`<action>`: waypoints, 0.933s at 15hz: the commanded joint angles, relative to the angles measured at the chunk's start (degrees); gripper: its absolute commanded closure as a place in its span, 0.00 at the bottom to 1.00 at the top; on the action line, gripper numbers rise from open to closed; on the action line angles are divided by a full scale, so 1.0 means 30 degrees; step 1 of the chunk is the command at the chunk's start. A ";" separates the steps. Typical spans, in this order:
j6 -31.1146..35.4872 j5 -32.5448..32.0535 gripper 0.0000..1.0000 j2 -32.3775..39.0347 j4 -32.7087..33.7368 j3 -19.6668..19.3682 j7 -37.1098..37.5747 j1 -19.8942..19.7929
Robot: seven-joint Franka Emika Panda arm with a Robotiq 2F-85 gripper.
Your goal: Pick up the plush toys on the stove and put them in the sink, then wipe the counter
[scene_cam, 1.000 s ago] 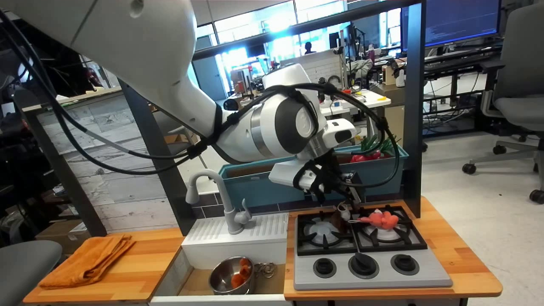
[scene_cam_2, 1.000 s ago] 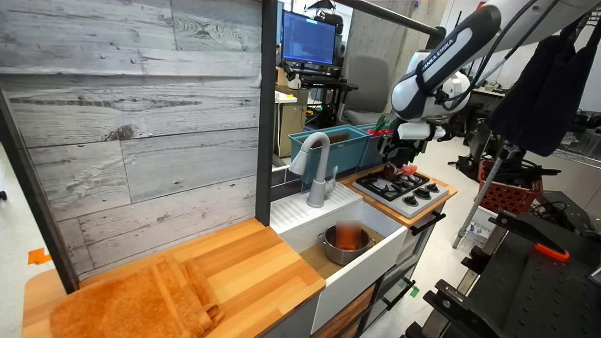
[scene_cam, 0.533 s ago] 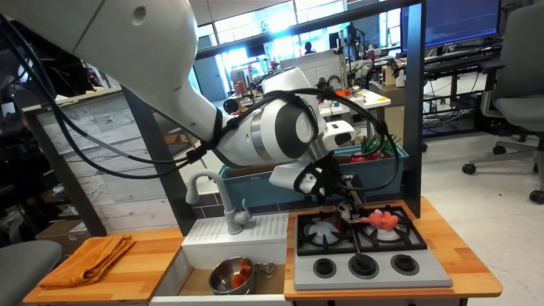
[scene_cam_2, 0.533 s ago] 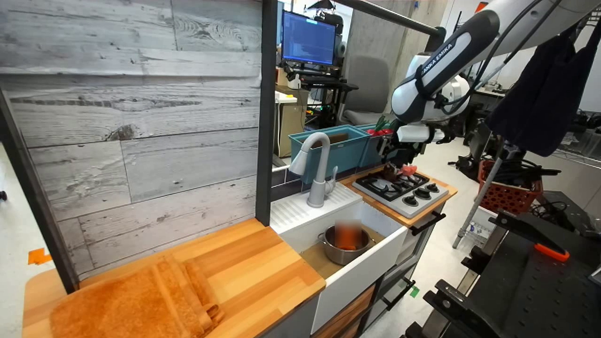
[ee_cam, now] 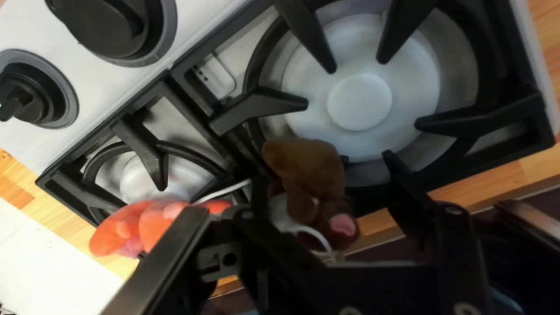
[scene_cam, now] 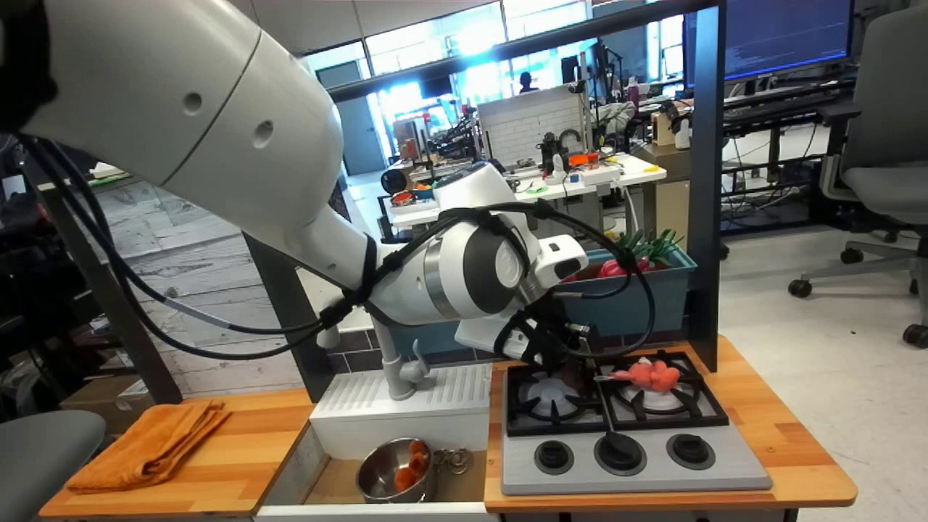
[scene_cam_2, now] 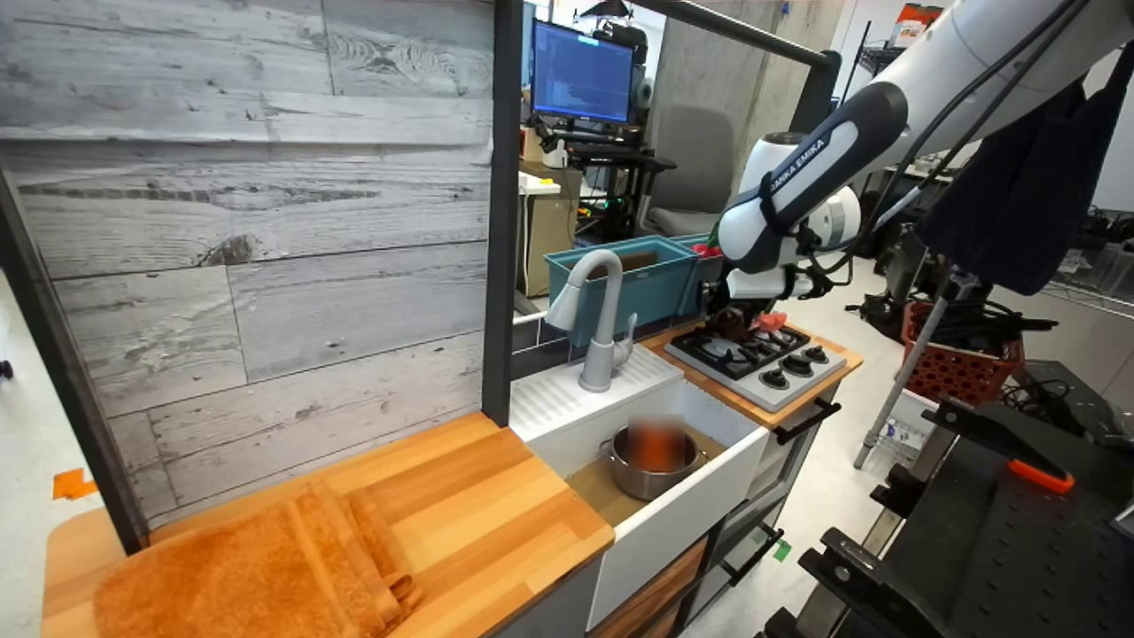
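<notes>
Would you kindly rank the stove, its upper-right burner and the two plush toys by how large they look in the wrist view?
1. Stove
2. Upper-right burner
3. Brown plush toy and red-orange plush toy: unranked, since the red-orange one is partly hidden.

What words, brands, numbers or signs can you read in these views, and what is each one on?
"RANKA EMIKA", on the arm; any letter before it is lost at the black strap.
Monitor screen, in both exterior views: faint lines, too small to read.
Teal bin: small pale label, too small to read.
Stove: no marking readable.
</notes>
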 commanded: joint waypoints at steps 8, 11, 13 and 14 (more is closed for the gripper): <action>0.1277 -0.0360 0.95 -0.1253 -0.1375 -0.0129 -0.1010 0.0488; 0.1508 -0.0419 0.95 -0.3767 -0.4297 0.0992 -0.4070 0.0293; 0.1471 -0.0220 0.95 -0.5369 -0.5936 0.2134 -0.6241 -0.0089; 0.1670 -0.0051 0.95 -0.6139 -0.6764 0.2899 -0.7347 -0.0407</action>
